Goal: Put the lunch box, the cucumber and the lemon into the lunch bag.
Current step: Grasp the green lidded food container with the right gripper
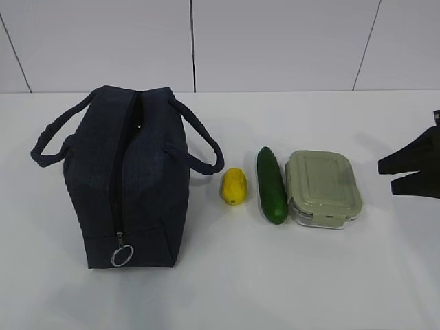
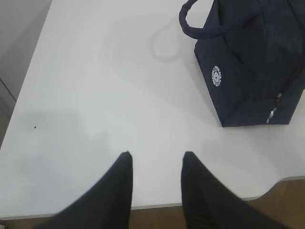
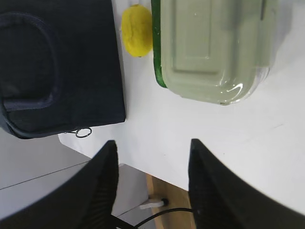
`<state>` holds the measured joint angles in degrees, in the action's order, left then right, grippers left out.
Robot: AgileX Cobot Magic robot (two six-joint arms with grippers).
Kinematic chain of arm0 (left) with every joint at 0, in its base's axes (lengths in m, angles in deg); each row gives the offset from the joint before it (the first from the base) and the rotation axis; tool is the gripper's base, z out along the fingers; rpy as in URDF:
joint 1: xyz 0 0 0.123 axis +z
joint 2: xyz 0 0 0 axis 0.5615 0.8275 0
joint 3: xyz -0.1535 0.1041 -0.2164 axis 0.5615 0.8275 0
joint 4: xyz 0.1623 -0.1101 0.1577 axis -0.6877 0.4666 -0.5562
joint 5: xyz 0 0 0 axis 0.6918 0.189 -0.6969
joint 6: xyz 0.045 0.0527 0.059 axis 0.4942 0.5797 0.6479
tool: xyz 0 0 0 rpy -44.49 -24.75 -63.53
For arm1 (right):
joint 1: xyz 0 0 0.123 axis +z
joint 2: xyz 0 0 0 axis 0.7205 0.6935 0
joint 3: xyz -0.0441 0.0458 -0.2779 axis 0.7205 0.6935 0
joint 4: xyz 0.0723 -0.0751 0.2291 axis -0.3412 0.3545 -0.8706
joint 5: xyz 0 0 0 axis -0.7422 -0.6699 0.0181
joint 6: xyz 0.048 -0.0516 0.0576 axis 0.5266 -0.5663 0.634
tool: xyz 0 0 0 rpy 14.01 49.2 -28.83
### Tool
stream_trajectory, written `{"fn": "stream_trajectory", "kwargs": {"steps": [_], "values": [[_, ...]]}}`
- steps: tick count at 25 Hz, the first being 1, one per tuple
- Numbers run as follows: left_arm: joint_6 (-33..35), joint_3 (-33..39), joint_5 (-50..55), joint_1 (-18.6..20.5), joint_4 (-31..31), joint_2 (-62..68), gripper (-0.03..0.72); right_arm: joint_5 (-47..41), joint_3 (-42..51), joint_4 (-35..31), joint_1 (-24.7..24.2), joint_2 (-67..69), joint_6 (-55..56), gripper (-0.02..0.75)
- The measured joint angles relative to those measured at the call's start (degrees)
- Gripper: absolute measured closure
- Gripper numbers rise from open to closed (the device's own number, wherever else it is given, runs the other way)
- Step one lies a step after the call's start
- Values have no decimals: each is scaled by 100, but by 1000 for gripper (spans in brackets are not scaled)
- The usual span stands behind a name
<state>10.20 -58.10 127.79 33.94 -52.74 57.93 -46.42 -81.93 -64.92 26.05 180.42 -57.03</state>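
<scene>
The navy lunch bag stands at the left of the white table, its top zipper closed with the silver ring pull at the near end. The yellow lemon, the dark green cucumber and the lunch box with its sage-green lid lie in a row to its right. My right gripper is open and empty at the right edge, apart from the lunch box. My left gripper is open and empty, left of the bag; it does not show in the exterior view.
In the right wrist view the lemon lies between the bag and the box, with a thin strip of cucumber showing. The table's edge runs just under my left gripper. A white wall stands behind the table.
</scene>
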Motion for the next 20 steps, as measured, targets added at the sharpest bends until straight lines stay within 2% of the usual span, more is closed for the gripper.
{"fn": "stream_trajectory", "kwargs": {"steps": [12, 14, 18, 20], "values": [[0, 0, 0, 0, 0, 0, 443, 366, -107, -83, 0, 114, 120, 365], [0, 0, 0, 0, 0, 0, 443, 269, -279, 64, 0, 252, 130, 330], [0, 0, 0, 0, 0, 0, 443, 51, -753, 361, 0, 579, 151, 211], [0, 0, 0, 0, 0, 0, 443, 38, -1002, 429, 0, 685, 151, 185]]}}
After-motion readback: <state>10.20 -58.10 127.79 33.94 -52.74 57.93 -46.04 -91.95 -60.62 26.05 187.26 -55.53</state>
